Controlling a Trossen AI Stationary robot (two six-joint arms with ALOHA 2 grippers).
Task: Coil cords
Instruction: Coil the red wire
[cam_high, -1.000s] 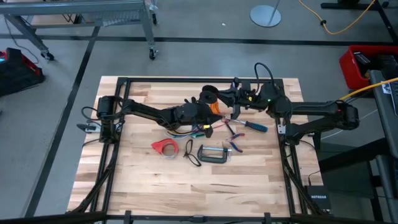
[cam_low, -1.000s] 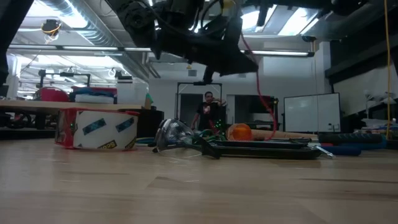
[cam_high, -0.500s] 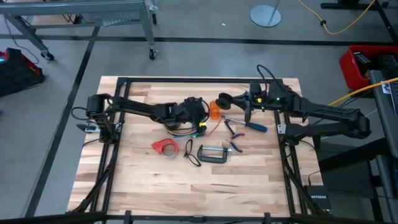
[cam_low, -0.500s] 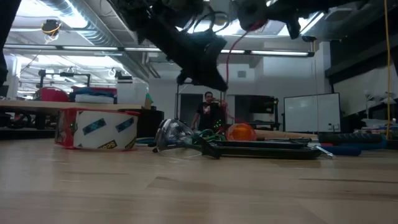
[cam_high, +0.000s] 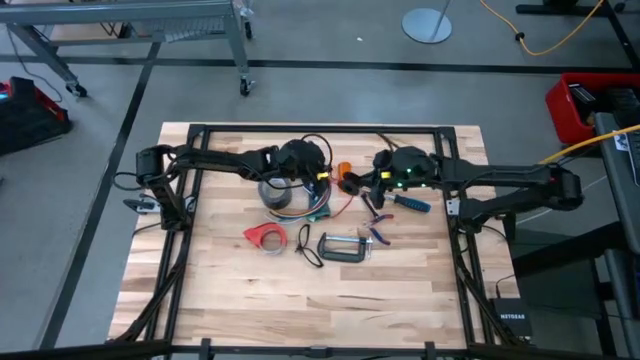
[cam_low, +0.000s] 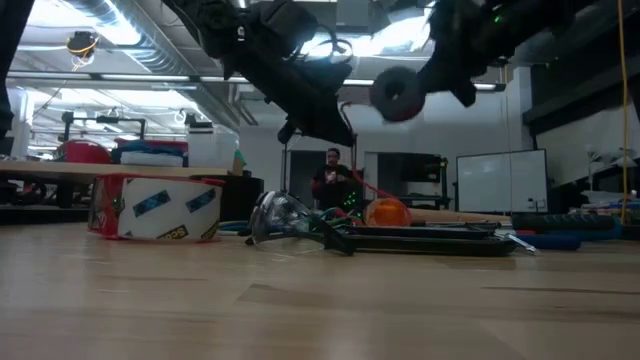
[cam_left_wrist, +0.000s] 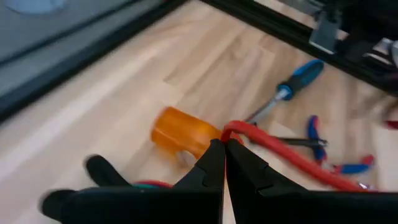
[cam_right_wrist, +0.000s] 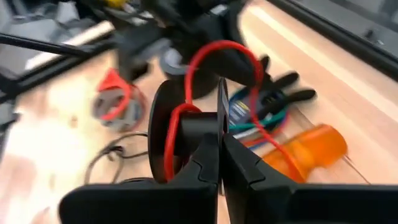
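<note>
**The left gripper pinches a red cord and the right a black spool above the orange bottle**

The orange bottle (cam_high: 344, 176) lies on its side near the far middle of the wooden table (cam_high: 250, 290); everything here is placed from it.

The left gripper (cam_left_wrist: 224, 163) hangs just above the bottle on the left arm's side, its fingers pressed together on a red cord (cam_left_wrist: 292, 157) that trails away toward the blue-handled screwdriver (cam_left_wrist: 297, 82) and the pliers (cam_left_wrist: 339, 149).

The right gripper (cam_right_wrist: 220, 163) hovers on the bottle's other side, jaws clamped on the rim of a black spool that the same red cord loops around.

The rest of the cords (cam_high: 300, 208), in green, blue and red with black plug ends, lie bunched on the table just beside the bottle, toward the near edge and under the left arm.

Farther toward the near edge lie a red tape dispenser (cam_high: 265, 236), a metal clamp (cam_high: 343, 247) and a loose black cable (cam_high: 307, 250).

A person (cam_low: 332, 180) stands in the room beyond the table.
</note>
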